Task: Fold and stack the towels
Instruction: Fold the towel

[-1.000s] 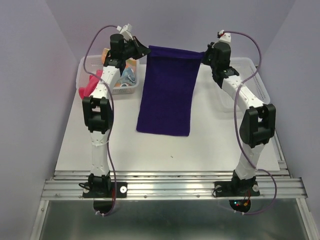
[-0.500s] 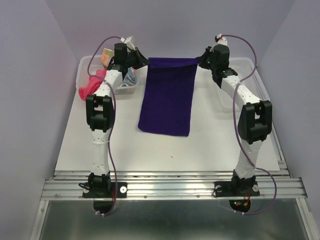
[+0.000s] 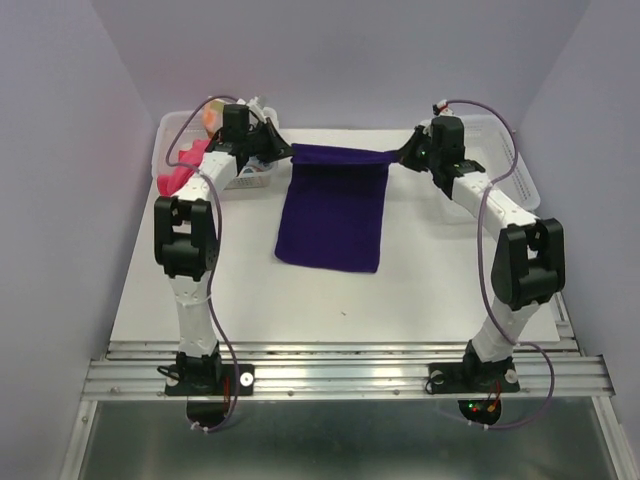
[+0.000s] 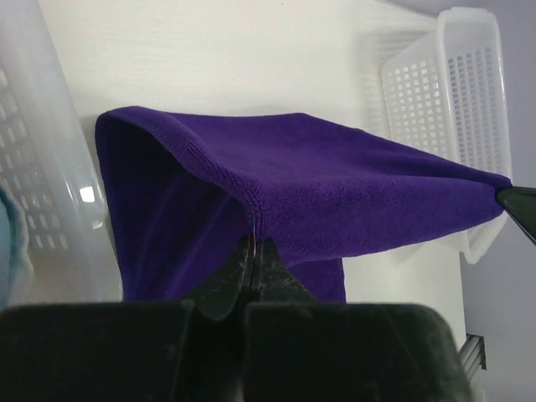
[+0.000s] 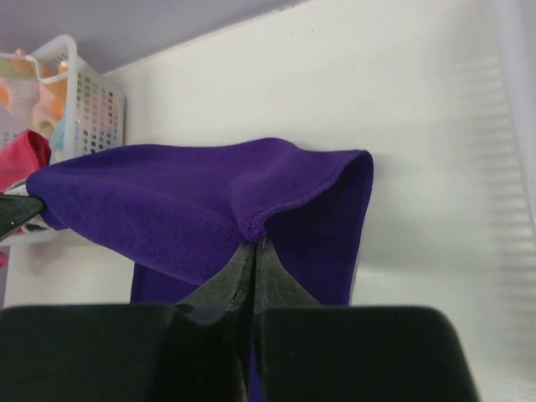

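The dark purple soft towel is held at its far edge by both grippers, in the far middle part of the flat white table. The left gripper is pressed closed on the far left corner of this towel. The right gripper is pressed closed on the far right corner. In each wrist view the two black fingers meet with almost no gap, and a small pinch of the purple cloth sits between their tips.

The far edge of the towel is stretched nearly straight from one gripper to the other, and it is lifted well above the table. From this edge the cloth falls toward the near side and then lies flat on the table as a long rectangle. Its near edge rests about in the middle of the table, well apart from the arm bases. So the towel is in front of and below both grippers, between the two arms.

A white plastic mesh basket stands at the far left corner, just beside the left gripper. A bright pink towel hangs over its near left rim, and an orange patterned cloth shows at its far side. Through the basket wall a light-blue cloth can also be seen. A second white plastic mesh basket stands at the far right, behind the right arm.
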You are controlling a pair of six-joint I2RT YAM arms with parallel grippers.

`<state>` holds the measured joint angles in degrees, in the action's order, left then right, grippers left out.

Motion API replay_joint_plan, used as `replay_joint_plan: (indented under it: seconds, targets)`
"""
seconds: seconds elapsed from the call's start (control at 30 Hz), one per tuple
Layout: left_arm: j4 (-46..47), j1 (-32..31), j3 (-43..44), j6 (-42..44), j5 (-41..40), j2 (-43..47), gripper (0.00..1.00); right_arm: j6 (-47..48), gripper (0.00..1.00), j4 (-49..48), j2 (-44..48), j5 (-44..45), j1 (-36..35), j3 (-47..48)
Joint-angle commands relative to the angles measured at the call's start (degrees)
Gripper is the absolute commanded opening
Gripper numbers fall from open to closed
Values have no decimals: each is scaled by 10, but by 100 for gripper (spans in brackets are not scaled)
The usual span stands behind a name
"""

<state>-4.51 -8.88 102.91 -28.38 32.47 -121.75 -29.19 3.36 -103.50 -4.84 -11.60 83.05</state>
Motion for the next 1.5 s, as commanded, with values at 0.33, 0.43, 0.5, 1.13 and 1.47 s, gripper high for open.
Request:
replay_joint_plan:
  seconds: [0.33, 0.43, 0.5, 1.13, 1.47]
  targets:
    - [6, -7, -167, 16, -43, 174, 0, -38, 1, 3, 120, -36, -13, -136]
    - [6, -13, -211, 14, -48, 193, 0, -49, 1, -1, 133, -33, -25, -169]
    - [6, -14, -229, 10, -53, 212, 0, -56, 1, -3, 147, -30, -36, -184]
    - [-24, -31, -408, 7, -144, 319, 0, -88, 1, 29, 226, 95, -122, -302]
    - [-25, -35, -452, 4, -160, 308, 0, -117, 1, 25, 216, 115, -157, -356]
